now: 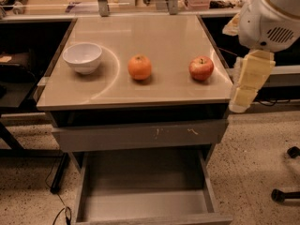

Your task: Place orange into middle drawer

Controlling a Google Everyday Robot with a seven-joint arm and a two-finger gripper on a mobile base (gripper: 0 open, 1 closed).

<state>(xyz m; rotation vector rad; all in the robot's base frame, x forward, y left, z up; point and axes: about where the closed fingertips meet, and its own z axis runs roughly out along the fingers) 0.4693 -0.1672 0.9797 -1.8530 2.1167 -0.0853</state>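
Note:
The orange [139, 67] sits on the tan table top [140, 36], near the middle, between a white bowl and a red apple. The middle drawer [145, 198] is pulled open below the table, at the bottom of the view, and its flat grey floor is bare. My gripper [238, 102] hangs at the right, cream-coloured, just off the table's front right corner, pointing down. It is high above the table top and well to the right of the orange, holding nothing that I can see.
A white bowl [83, 56] stands at the table's left and a red apple [201, 68] at its right, close to my arm [272, 18]. A shut drawer with a scratched grey front [140, 135] sits above the open one. Chair castors [281, 194] stand on the floor at right.

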